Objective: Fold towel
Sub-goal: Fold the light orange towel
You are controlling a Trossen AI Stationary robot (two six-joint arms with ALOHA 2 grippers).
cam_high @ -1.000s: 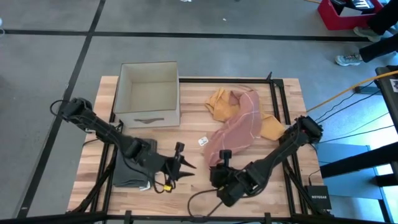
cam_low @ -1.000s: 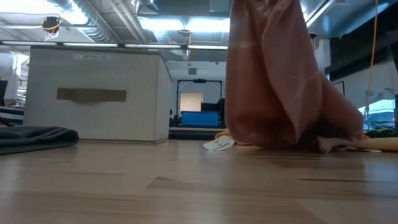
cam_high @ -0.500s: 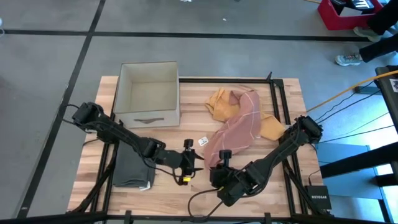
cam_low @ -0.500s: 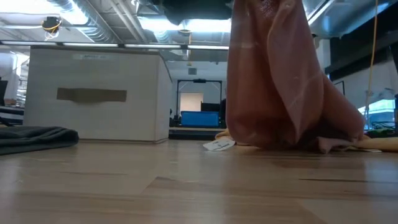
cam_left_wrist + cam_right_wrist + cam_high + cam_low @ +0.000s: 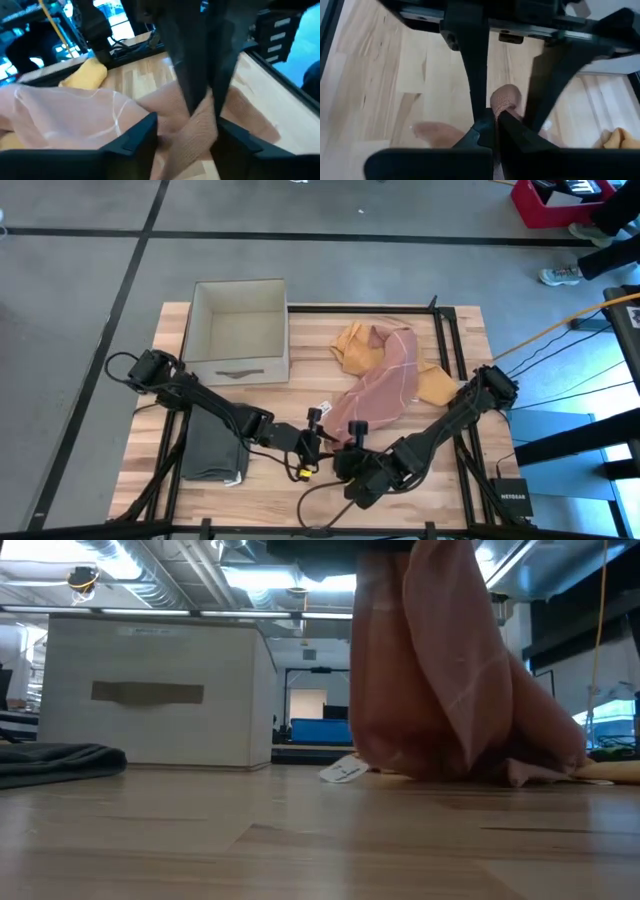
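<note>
1. Right end effector (image 5: 357, 430), lower centre of the high view, pinches the pink towel (image 5: 380, 385) corner, lifted.
2. Left end effector (image 5: 318, 420) spread, straddling the towel edge beside it.
3. Bare surface (image 5: 270, 500) along the bottom edge.

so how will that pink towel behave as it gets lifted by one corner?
Probably floppy: the pink towel hangs in long draped folds from the right gripper. Likely light, since a pinched corner carries it. Its far end may drag over the yellow cloth.
</note>
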